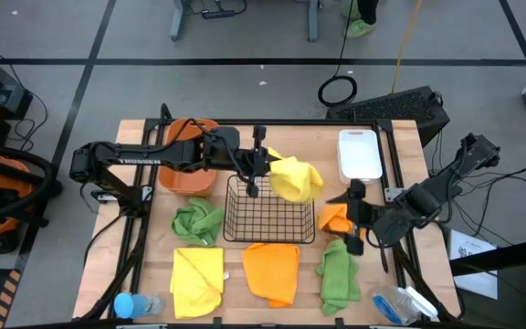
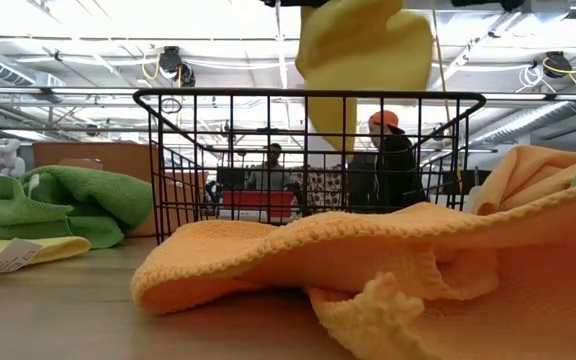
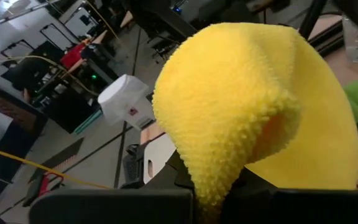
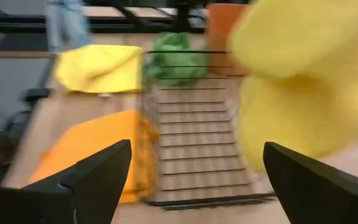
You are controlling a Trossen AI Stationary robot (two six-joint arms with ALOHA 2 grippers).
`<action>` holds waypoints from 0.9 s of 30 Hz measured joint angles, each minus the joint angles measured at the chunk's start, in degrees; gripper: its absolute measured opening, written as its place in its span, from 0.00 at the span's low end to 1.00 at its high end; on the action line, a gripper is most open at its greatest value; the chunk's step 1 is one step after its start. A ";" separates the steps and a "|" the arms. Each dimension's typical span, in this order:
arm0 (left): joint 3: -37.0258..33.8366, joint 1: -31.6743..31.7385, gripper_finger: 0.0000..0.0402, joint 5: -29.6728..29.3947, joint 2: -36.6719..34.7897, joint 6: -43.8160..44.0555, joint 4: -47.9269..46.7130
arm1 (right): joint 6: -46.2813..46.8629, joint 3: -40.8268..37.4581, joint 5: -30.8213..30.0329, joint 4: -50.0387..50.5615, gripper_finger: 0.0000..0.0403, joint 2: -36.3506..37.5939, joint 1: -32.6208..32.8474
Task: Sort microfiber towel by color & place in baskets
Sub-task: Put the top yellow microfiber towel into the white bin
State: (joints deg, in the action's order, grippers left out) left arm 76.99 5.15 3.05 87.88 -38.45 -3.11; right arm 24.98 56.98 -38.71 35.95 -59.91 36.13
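Yellow towel (image 1: 295,178) pinched in left jaws over wire basket (image 1: 268,212) | right jaws wide, beside it

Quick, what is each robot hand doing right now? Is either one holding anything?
Left hand: closed, holding a yellow towel up over the black wire basket.
Right hand: open, holding nothing, beside the basket.

Bright, even overhead light; glare from ceiling lamps in low view. Soft shadows under towels. Right wrist view motion-blurred throughout. Near orange towel (image 2: 368,270) in focus; yellow towel (image 3: 253,118) sharp close-up.
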 joint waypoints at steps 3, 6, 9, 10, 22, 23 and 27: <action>-0.01 0.02 0.02 1.46 0.00 -0.55 -0.26 | -2.44 2.00 -0.13 1.90 0.89 0.25 -0.88; -0.02 -0.05 0.02 3.93 0.01 -1.49 -0.99 | -7.97 3.10 -1.44 1.56 0.89 0.04 -1.81; -0.02 -0.22 0.02 7.55 0.01 -2.91 -0.90 | -13.34 3.99 -3.11 -3.37 0.89 0.19 -5.02; -0.02 -0.46 0.02 7.88 0.01 -3.00 -0.73 | -15.28 4.17 -2.13 -5.38 0.89 0.18 -6.32; -0.17 -2.42 0.03 8.07 0.01 -5.73 -0.44 | -22.45 4.23 17.34 -16.57 0.94 -3.65 -23.31; -0.17 -2.71 0.03 8.09 0.04 -5.93 -0.44 | -22.24 4.23 18.64 -17.48 0.95 -4.45 -24.62; -0.17 -3.50 0.04 8.10 0.04 -6.02 -0.45 | -22.94 4.21 21.58 -19.57 0.94 -7.96 -28.56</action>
State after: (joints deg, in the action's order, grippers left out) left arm 76.82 1.66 11.15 87.92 -44.47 -3.56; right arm 2.04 61.19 -17.13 16.37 -67.87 7.57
